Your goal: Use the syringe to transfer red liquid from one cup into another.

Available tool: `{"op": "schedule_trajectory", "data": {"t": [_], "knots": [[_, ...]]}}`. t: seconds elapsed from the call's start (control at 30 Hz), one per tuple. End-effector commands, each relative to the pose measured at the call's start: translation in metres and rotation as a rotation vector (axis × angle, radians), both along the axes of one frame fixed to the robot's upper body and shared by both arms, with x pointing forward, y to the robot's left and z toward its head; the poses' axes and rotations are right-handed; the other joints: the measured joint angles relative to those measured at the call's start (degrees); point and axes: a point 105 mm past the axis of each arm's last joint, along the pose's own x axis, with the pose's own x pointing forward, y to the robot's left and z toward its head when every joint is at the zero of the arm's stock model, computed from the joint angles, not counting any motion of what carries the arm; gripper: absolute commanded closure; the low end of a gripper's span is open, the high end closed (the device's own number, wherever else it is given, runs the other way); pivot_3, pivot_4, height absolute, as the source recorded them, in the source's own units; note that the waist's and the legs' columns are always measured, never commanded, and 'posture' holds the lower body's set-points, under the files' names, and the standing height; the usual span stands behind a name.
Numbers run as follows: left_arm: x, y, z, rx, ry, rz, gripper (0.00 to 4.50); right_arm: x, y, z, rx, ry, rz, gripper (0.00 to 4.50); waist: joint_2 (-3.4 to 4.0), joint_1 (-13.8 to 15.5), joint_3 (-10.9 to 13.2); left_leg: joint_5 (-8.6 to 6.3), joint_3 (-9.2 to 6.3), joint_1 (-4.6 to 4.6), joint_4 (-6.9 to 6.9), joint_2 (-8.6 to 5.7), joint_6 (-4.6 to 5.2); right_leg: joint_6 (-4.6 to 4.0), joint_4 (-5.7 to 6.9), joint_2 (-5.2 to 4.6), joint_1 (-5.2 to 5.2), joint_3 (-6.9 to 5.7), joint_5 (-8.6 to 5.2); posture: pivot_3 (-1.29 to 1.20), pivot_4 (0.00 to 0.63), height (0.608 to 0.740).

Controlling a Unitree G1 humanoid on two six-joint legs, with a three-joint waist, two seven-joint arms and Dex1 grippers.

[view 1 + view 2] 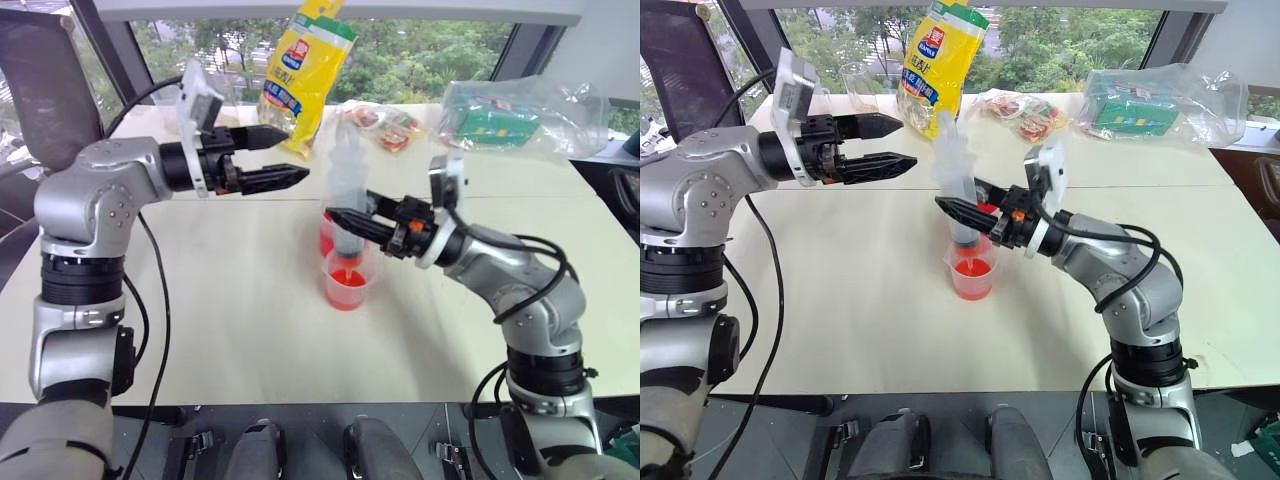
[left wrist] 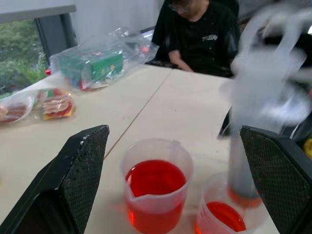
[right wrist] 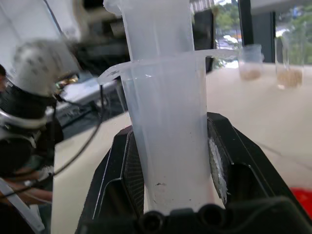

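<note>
The syringe (image 1: 347, 190) is clamped upright by the right gripper (image 1: 338, 218) over the near cup (image 1: 347, 280); the left gripper (image 1: 290, 156), at 10 o'clock, is spread empty

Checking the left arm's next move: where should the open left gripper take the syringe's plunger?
Probably the plunger top above the barrel flange, approached level from the robot's left. The syringe stands upright, the right gripper clamps its barrel, and the left gripper is open alongside.
</note>
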Motion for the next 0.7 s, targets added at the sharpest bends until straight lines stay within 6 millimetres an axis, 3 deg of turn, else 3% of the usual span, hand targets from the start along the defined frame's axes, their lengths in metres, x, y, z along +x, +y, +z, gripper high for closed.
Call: {"op": "schedule_trajectory", "data": {"t": [0.03, 0.33, 0.47, 0.57, 0.7], "knots": [[-0.008, -0.007, 0.021, -0.047, -0.061, -0.033, 0.1, -0.005, 0.002, 0.006, -0.005, -0.076, -0.002, 3.08, 0.0, 0.0, 0.0, 0.0, 0.0, 0.0, 0.0, 0.0, 0.0, 0.0, 0.0, 0.0, 0.0, 0.0, 0.0, 0.0, 0.15, 0.74], [-0.002, -0.029, 0.026, -0.101, -0.048, -0.08, 0.1, -0.007, 0.005, -0.003, -0.025, -0.079, -0.003, 3.08, 0.0, 0.08, 0.0, 0.0, -0.01, 0.0, 0.01, -0.02, 0.0, 0.0, -0.01, 0.02, 0.01, -0.01, 0.0, 0.0, 0.15, 0.74], [0.001, -0.038, 0.019, -0.088, -0.034, -0.1, 0.1, -0.006, 0.006, -0.003, -0.029, -0.083, -0.006, 3.08, 0.0, -0.02, 0.0, 0.0, -0.01, 0.01, 0.01, 0.0, -0.01, 0.0, 0.0, 0.04, 0.0, -0.01, 0.0, 0.0, 0.15, 0.74], [0.001, -0.045, 0.009, -0.067, -0.02, -0.121, 1.0, -0.006, 0.006, -0.002, -0.031, -0.088, -0.008, 3.08, 0.0, 0.08, 0.0, 0.0, -0.01, 0.01, 0.01, 0.0, -0.01, 0.0, 0.0, 0.03, 0.0, -0.01, 0.0, 0.0, 0.15, 0.74], [-0.004, -0.052, 0.006, -0.065, -0.015, -0.167, 2.97, -0.005, 0.006, 0.0, -0.031, -0.09, -0.009, 3.08, 0.0, 0.1, 0.0, 0.01, -0.01, 0.01, 0.01, -0.01, -0.01, 0.0, -0.01, 0.03, 0.01, 0.0, 0.0, 0.0, 0.15, 0.74]]}}
